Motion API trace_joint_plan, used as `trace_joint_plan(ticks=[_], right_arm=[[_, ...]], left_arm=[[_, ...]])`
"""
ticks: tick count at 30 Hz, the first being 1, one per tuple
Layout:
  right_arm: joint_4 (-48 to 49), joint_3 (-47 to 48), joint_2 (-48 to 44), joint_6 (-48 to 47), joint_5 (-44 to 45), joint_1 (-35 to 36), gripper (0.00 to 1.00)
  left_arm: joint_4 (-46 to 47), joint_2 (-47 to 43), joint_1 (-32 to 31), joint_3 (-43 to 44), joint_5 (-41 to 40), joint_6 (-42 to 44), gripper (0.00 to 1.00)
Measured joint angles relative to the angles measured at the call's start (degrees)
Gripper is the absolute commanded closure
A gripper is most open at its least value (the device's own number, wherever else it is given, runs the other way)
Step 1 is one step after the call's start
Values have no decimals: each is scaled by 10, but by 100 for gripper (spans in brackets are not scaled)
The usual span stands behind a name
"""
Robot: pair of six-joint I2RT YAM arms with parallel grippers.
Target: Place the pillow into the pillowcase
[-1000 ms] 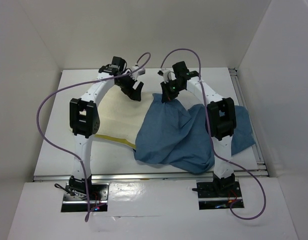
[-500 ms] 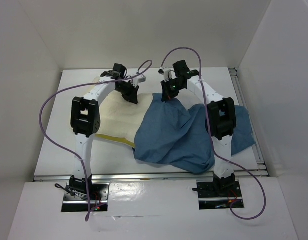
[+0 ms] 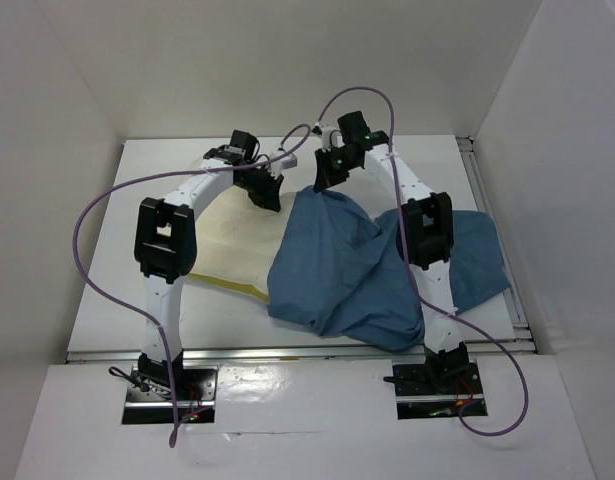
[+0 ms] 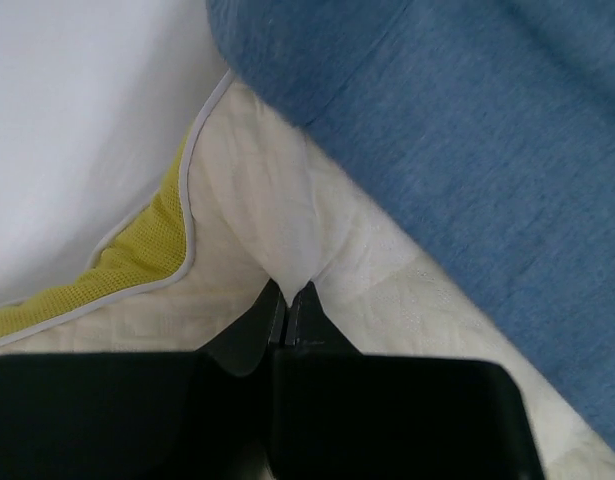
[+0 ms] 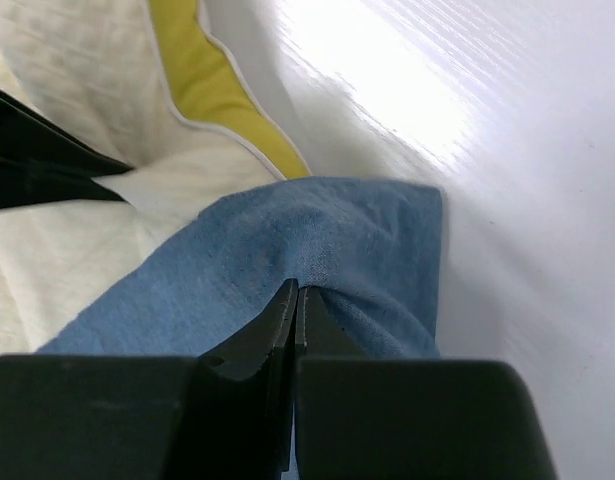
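The left pincer [image 4: 288, 300] is pressed together on a small raised fold of the pillow [image 4: 267, 215], and the cream cloth is drawn up into a tuck between the black tips. Just left of the tuck, the yellow band [image 4: 137, 262], edged with pale piping, is seen curving along the pillow's border, with the white surface [image 4: 77, 120] exposed beyond it. To the right of the tuck, the pillowcase [image 4: 467, 150] is draped over the pillow, its rounded edge just beside the pinched fold. The right pincer [image 5: 296, 298] is closed on a pucker of the pillowcase close to one corner, where the blue cloth is gathered into creases at the tips. In the right wrist view that corner is laid over the pillow's edge, beside the yellow band. In the top view both pincers are held near each other at the far middle of the surface. The pillow is laid flat on the left half, its right part covered by the pillowcase. The pillowcase is spread in wrinkles across the middle and right and passes under the right arm. Whether any of the pillow is inside the pillowcase cannot be told.
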Motion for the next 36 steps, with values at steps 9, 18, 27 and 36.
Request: trace_joint_plan(ticks=[9,18,27,36], right_arm=[[-10,42,6,19,2,34,100],[4,76,9,48,-12,42,100],[48,30,6,58,17,30,63],[51,-68,-90,47,47,-61,48]], left_arm=[[-7,-2,-11,8,10,-53,100],[18,-45,-22,6,16,-128,100],[101,-74,-6,-69,-48,-198,0],[121,-104,42,-77,-178,-265,0]])
